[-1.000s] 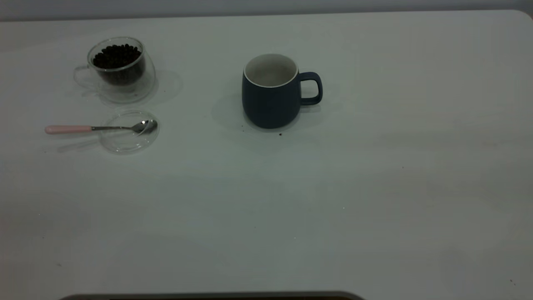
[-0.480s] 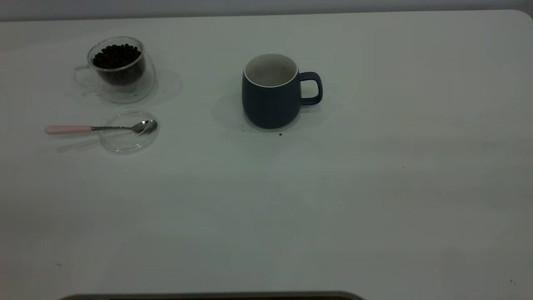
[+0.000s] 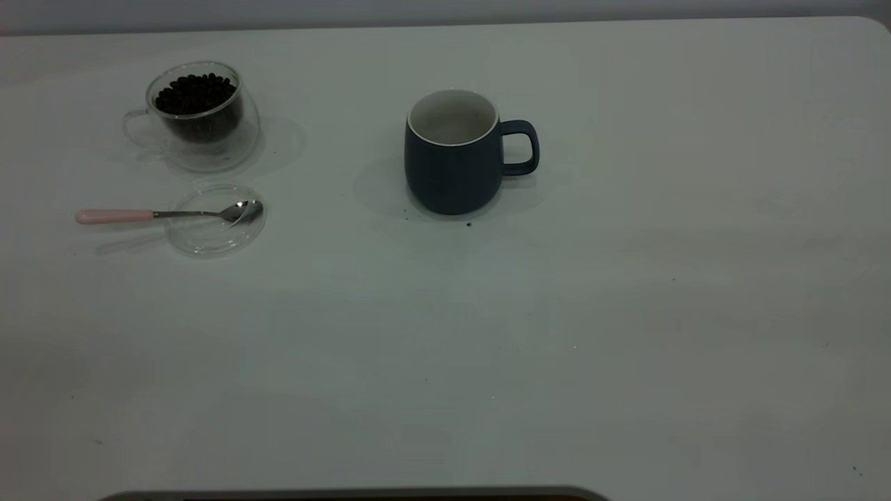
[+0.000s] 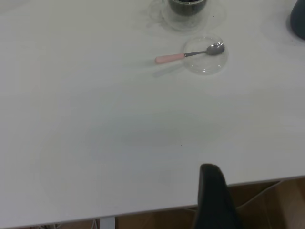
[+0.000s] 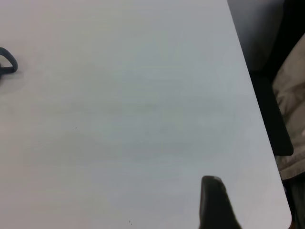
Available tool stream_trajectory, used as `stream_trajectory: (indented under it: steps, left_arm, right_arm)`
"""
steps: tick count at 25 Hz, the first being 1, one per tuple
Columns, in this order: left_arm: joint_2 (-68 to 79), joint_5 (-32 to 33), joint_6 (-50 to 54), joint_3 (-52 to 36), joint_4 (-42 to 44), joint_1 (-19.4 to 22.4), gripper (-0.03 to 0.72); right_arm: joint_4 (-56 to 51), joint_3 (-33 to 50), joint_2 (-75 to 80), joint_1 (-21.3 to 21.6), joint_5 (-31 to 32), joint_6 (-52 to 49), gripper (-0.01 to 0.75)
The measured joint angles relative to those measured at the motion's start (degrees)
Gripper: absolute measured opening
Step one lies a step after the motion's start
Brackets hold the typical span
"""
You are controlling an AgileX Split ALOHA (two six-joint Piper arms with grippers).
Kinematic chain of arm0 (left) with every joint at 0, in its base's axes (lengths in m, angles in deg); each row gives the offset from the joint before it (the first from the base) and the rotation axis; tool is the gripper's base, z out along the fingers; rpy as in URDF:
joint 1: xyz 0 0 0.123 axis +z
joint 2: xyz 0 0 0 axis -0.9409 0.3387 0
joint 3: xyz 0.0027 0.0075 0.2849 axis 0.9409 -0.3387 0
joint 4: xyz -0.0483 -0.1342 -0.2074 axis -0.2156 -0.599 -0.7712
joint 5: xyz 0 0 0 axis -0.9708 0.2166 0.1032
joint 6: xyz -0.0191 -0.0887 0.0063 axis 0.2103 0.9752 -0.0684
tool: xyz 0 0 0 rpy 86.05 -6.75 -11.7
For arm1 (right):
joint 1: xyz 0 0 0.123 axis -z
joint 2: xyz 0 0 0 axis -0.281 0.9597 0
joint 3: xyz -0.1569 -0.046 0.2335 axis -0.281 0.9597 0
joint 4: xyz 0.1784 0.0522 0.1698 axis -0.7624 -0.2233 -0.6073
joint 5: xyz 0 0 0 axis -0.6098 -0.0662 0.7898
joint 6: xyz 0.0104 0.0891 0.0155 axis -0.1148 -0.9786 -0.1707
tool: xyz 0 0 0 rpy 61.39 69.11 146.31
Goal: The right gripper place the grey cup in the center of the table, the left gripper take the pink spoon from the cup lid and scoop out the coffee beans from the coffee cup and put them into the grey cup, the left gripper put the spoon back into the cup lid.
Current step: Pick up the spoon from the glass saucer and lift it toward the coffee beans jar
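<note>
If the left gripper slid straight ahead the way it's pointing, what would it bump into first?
Probably the cup lid with the pink spoon lying across it. The left gripper sits at the table edge, with only bare tabletop between. Depth is hard to judge, so it might pass above them.

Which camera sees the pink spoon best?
The exterior view: the pink spoon shows whole, its bowl resting in the cup lid. The left wrist view shows it too, smaller and farther off. The right wrist view misses it.
</note>
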Motion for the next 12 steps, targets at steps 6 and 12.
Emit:
stream_trajectory:
  steps: [6,12]
  left_arm:
    - [0.0,0.0,0.0,0.0,0.0,0.0,0.519]
    - [0.0,0.0,0.3,0.0,0.0,0.0,0.518]
  right_arm:
    - [0.0,0.0,0.0,0.0,0.0,0.0,0.464]
    - [0.0,0.0,0.0,0.0,0.0,0.0,0.463]
